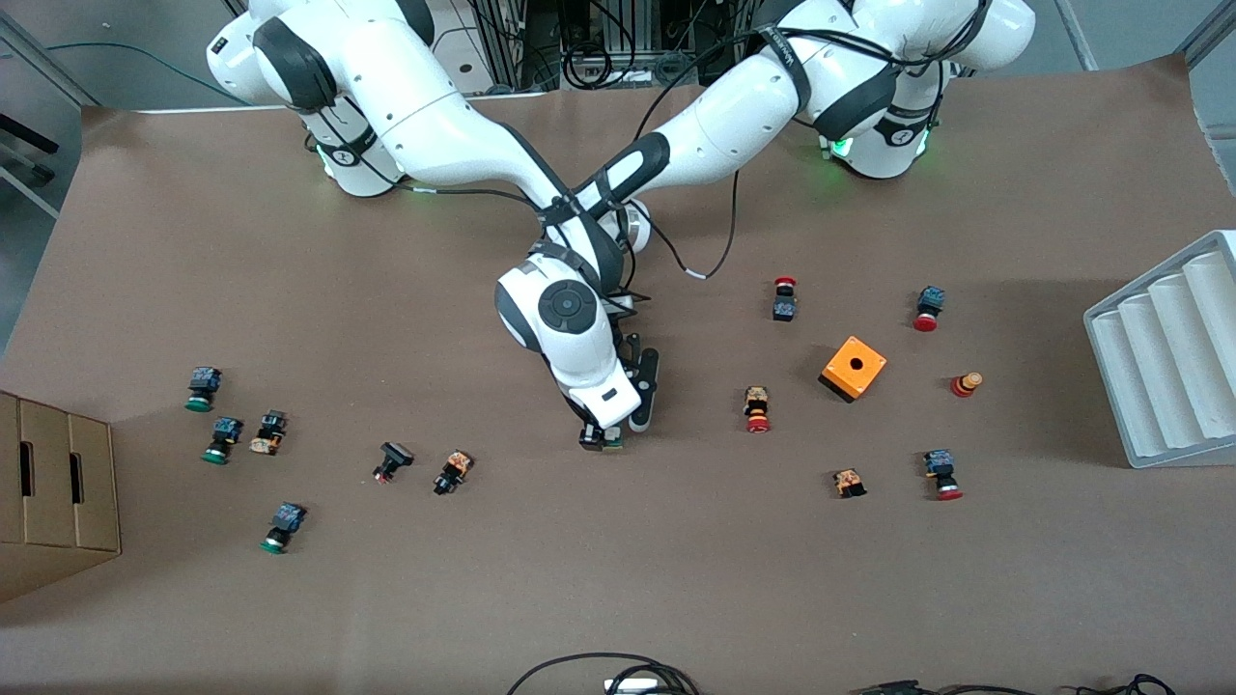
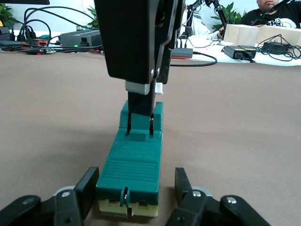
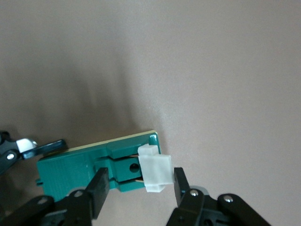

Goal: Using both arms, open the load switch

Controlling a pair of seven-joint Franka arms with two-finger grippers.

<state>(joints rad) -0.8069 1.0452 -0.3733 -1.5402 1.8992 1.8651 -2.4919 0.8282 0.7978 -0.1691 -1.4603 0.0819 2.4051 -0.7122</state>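
At centre frame in the front view, the load switch was held above the table, left gripper clamping one end, right gripper straddling its white piece, half spread.

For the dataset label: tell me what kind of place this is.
Probably a robotics lab or test bench: two arms bolted at a paper-covered table, push buttons scattered as practice parts, and cables, power supplies and a seated person nearby.
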